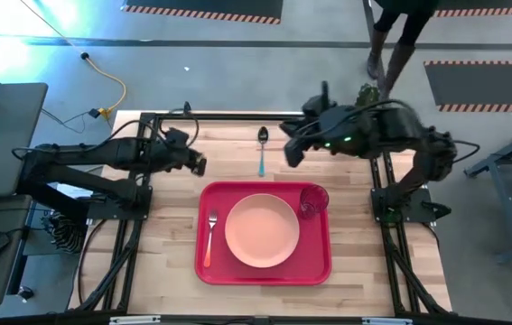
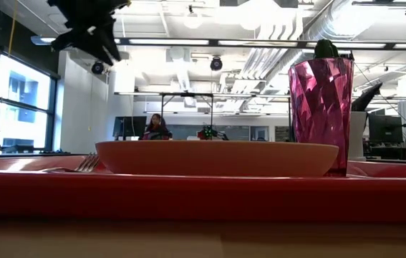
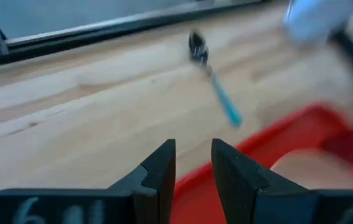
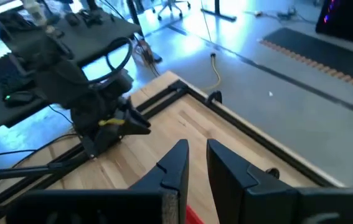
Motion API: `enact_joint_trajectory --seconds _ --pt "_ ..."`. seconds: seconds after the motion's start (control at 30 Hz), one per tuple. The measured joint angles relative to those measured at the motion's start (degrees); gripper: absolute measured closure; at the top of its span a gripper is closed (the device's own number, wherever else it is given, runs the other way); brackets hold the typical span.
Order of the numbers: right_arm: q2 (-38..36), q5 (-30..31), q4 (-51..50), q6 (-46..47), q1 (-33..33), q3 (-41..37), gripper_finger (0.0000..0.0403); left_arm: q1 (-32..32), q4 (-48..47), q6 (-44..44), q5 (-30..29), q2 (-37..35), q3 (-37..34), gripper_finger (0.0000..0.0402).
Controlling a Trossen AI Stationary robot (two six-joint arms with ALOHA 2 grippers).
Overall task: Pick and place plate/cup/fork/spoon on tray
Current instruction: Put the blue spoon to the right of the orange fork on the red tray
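The red tray [image 1: 206, 271] lies at the table's middle. On it lie the peach plate [image 1: 262, 230], the orange-handled fork [image 1: 211, 235] left of the plate, and the red-pink cup [image 1: 312, 200], which stands upright at the tray's far right corner. The teal-handled spoon [image 1: 262, 150] lies flat on the wood beyond the tray's far rim and also shows in the left wrist view [image 3: 216, 84]. My left gripper [image 1: 200, 164] hovers left of the spoon, empty, with a narrow gap between its fingers [image 3: 193, 163]. My right gripper [image 1: 290, 153] hovers right of the spoon, empty, with a narrow gap between its fingers [image 4: 197, 149].
A cactus in a white pot [image 1: 367, 93] stands at the table's far right and shows behind the cup in the low view [image 2: 324, 49]. A person [image 1: 400, 36] stands beyond the far edge. Bare wood lies left and right of the tray.
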Motion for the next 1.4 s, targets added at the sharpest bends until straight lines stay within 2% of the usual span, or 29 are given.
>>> enact_joint_trajectory --seconds 0.1,0.17,0.33,0.5,0.6,0.73,0.83,1.03,1.2,1.4 --pt "-2.5 0.0 -0.1 -2.7 0.0 0.0 0.0354 2.0 6.4 -2.8 0.2 0.0 0.0 0.0307" --pt "-4.2 0.1 -0.2 -4.6 -0.1 0.0 0.0354 3.0 11.8 -1.8 0.4 0.1 0.0 0.0307" --pt "-7.6 0.4 -0.8 -8.2 -0.2 0.0 0.0354 5.6 27.1 4.3 1.2 1.2 0.0 0.0307" --pt "-9.8 0.3 -2.7 -9.7 -0.2 0.0 0.0354 8.4 42.4 12.7 5.6 2.8 0.0 0.0307" --pt "-10.3 0.3 -4.9 -9.9 -0.2 0.0 0.0354 10.1 46.7 14.9 6.9 3.9 0.2 0.0307" --pt "-10.6 0.3 -7.1 -10.9 -0.2 0.0 0.0354 12.3 44.5 17.7 8.0 7.0 5.0 0.0306" --pt "-10.6 0.2 -8.5 -11.1 -0.2 0.0 0.0354 13.5 40.6 20.9 9.1 11.1 11.5 0.0306" --pt "-10.6 0.4 -9.7 -11.1 -0.2 0.0 0.0354 15.8 24.3 24.4 9.1 21.3 25.1 0.0306" --pt "-10.6 0.1 -10.4 -11.1 -0.2 0.0 0.0354 18.0 20.4 21.7 9.2 28.0 30.4 0.0306" --pt "-10.6 0.0 -12.6 -10.7 -0.2 0.0 0.0354 19.5 16.8 9.6 10.2 33.2 31.2 0.0306"
